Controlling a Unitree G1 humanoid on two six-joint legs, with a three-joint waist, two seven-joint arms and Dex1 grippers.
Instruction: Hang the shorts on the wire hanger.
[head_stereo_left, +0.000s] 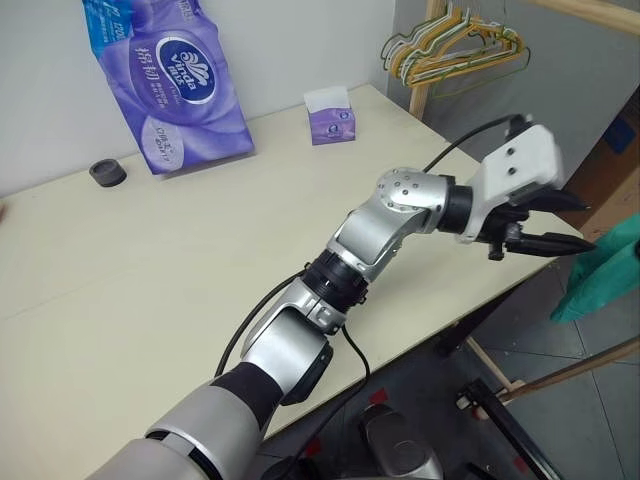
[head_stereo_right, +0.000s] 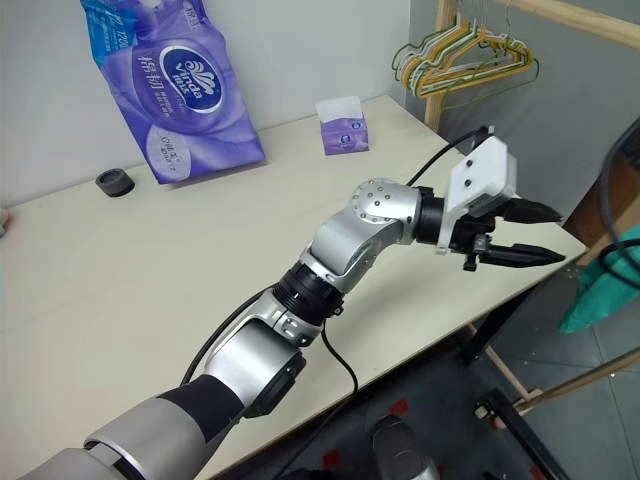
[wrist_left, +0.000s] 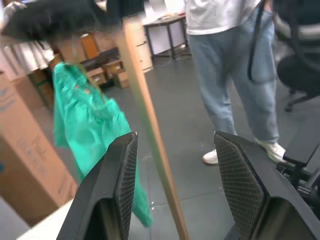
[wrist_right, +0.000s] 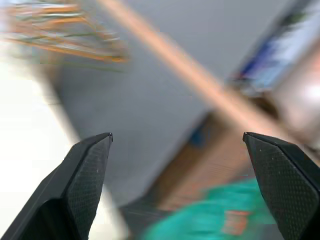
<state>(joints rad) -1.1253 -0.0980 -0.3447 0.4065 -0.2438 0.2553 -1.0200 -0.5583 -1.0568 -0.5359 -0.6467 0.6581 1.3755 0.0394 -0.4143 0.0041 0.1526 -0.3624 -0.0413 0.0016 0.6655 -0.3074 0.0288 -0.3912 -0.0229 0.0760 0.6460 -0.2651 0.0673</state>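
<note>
The teal-green shorts (head_stereo_left: 610, 270) hang past the table's right edge, cut off by the picture's edge; what holds them up is hidden. My left gripper (head_stereo_left: 582, 224) reaches across over the table's right corner, level and pointing at the shorts. It is open, with nothing between its fingers and a short gap to the cloth. In the left wrist view the shorts (wrist_left: 85, 120) hang beyond a wooden pole (wrist_left: 150, 130). My right gripper (wrist_right: 177, 135) is wide open and empty, with the shorts (wrist_right: 215, 215) blurred beyond it. I cannot pick out the wire hanger.
A cream table (head_stereo_left: 150, 260) carries a purple tissue pack (head_stereo_left: 175, 80), a small tissue box (head_stereo_left: 330, 115) and a black round cap (head_stereo_left: 107, 173). A bunch of yellow and green hangers (head_stereo_left: 455, 50) hangs on a wooden rack behind. A person in jeans (wrist_left: 235, 80) stands near cardboard boxes (wrist_left: 25, 165).
</note>
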